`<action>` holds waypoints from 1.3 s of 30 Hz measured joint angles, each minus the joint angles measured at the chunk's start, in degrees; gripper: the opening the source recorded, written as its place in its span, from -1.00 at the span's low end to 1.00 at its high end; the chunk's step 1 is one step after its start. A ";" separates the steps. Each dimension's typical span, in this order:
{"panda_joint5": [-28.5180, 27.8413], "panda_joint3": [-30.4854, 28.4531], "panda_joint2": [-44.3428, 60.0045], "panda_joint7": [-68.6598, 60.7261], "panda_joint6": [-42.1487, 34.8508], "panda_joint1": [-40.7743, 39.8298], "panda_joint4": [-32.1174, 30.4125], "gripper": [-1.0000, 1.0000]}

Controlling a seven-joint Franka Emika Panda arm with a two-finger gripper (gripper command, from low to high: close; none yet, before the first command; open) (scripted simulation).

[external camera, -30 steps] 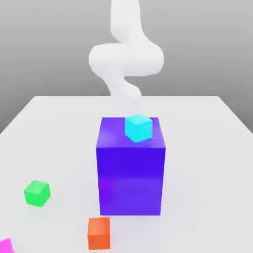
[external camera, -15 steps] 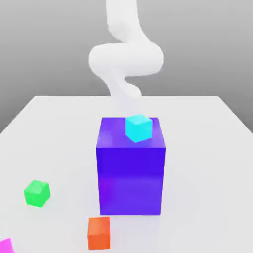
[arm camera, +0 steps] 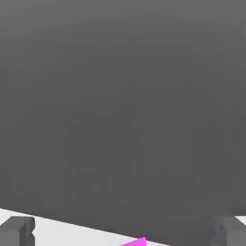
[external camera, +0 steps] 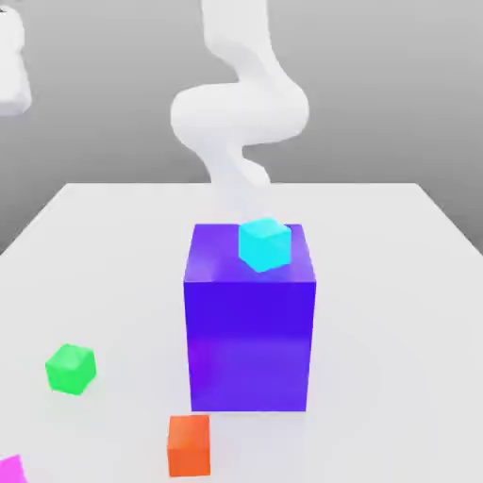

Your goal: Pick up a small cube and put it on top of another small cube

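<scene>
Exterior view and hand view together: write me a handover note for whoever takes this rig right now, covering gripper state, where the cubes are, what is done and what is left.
Gripper: open, fingers wide apart, holding nothing.
Magenta cube: on the white table, at the near corner on the exterior view's left; its tip shows between the fingers in the hand view.
Green cube and orange cube: on the table, apart from each other.
Cyan cube: sits on top of the big blue-purple cube.
Done: nothing picked up yet.
Left: grasp the magenta cube, lift it, set it on another small cube, release.
</scene>
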 joint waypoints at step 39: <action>17.60 18.57 46.43 -24.95 10.97 -14.14 6.82 -1.00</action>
